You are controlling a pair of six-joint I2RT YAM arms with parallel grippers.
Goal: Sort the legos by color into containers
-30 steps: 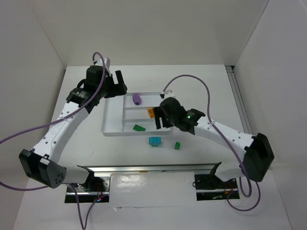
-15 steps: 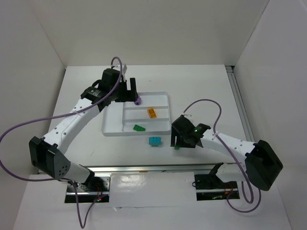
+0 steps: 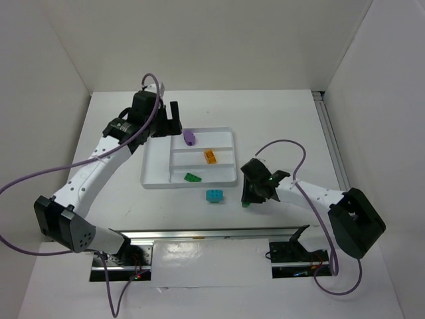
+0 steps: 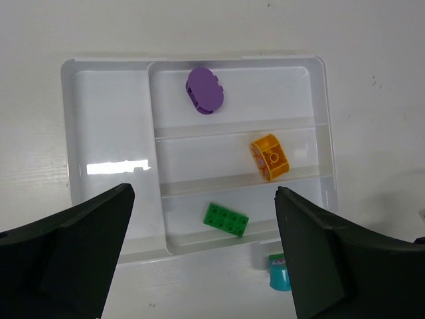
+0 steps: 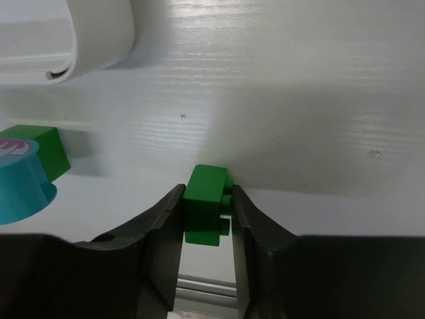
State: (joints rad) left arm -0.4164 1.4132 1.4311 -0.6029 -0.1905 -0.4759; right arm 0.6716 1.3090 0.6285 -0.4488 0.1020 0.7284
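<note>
The white tray holds a purple piece in its far section, an orange lego in the middle one and a flat green lego in the near one. A cyan lego lies on the table just in front of the tray. To its right, my right gripper is shut on a small green lego, low over the table. My left gripper hangs open above the tray's far left edge, with nothing between its fingers.
In the left wrist view the tray's long left section has nothing in it. The tray's near right corner and the cyan lego lie ahead and left of the right gripper. A metal rail runs along the near edge.
My right gripper has left the tray, come down to the table right of the cyan lego, and shut on the small green lego. The left gripper is still over the tray's far edge and stays open.
</note>
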